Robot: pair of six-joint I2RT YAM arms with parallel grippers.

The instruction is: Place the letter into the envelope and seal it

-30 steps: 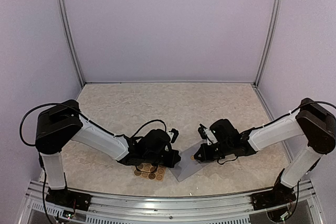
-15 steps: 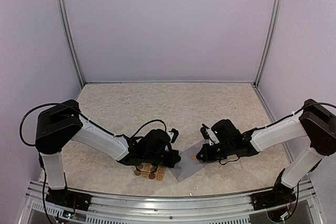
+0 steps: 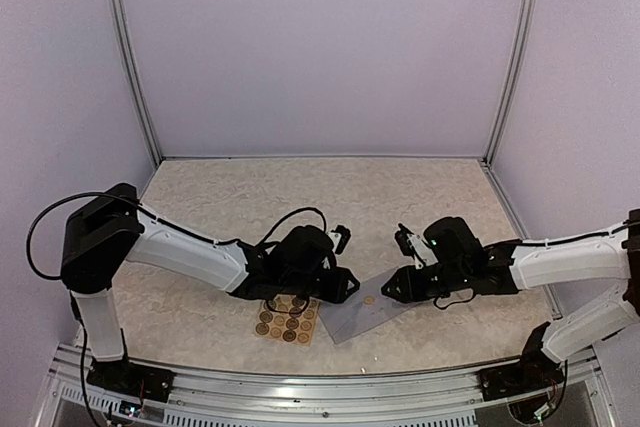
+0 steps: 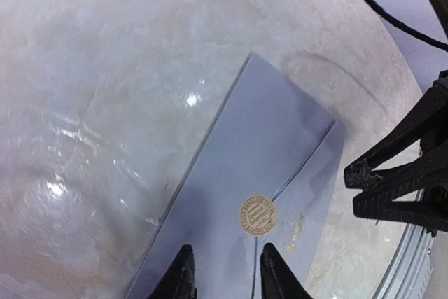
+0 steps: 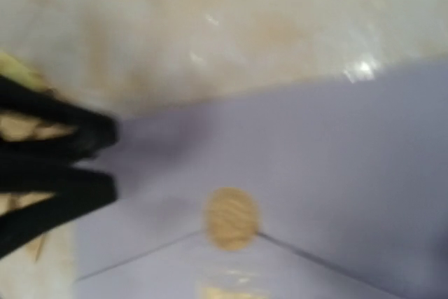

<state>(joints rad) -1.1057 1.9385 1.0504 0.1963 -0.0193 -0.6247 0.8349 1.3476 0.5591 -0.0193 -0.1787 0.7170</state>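
Observation:
The grey-lavender envelope [image 3: 358, 315] lies flat at the front middle with its flap folded down. A round brown sticker [image 3: 370, 300] sits on the flap's tip, also shown in the left wrist view [image 4: 257, 215] and blurred in the right wrist view [image 5: 231, 218]. No letter shows. My left gripper [image 3: 347, 284] is open and empty, its fingertips [image 4: 183, 274] over the envelope [image 4: 266, 138] just short of the sticker. My right gripper [image 3: 389, 290] is at the envelope's right edge, its tips close together on nothing [image 4: 352, 188]. The right wrist view shows the envelope [image 5: 336, 145] and the left gripper's fingers [image 5: 63, 131], not its own.
A tan sheet of round brown stickers [image 3: 285, 319] lies left of the envelope, under the left arm. The table is pale and mottled [image 3: 300, 207], with lavender walls behind and at both sides. A metal rail [image 3: 320, 387] runs along the near edge.
My right gripper has drawn back to the right off the sticker, which now shows on the flap. My left gripper has shifted right and up, uncovering more of the sticker sheet.

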